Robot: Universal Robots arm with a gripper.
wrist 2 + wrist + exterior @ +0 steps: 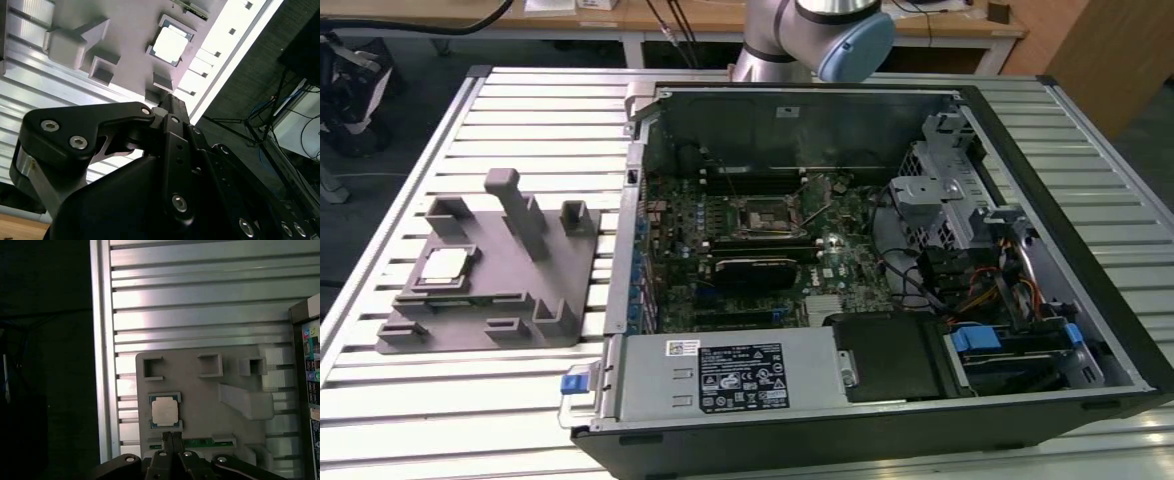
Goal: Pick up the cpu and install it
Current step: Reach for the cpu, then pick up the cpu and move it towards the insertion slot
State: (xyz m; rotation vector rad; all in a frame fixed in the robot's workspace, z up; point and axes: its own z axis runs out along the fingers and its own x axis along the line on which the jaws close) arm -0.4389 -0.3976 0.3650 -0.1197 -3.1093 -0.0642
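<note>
The cpu [443,265] is a small silvery square chip lying flat in a recess of the grey fixture [520,300], on the exterior view's left. In both wrist views I look down on the cpu [165,411] [170,45] from well above. My gripper [170,436] hangs over the fixture's edge [200,390] just short of the chip, with its two fingers pressed together and nothing between them. The gripper [170,98] also appears in the second wrist view, its black linkage in the foreground. The open socket [754,215] sits on the motherboard inside the computer case.
An open computer case [1121,330] lies on the slatted metal table [520,100], on the exterior view's right of the fixture. Upright posts [520,210] rise from the fixture. A green circuit strip [205,442] lies in a slot beside the cpu. The arm's base [814,30] stands behind the case.
</note>
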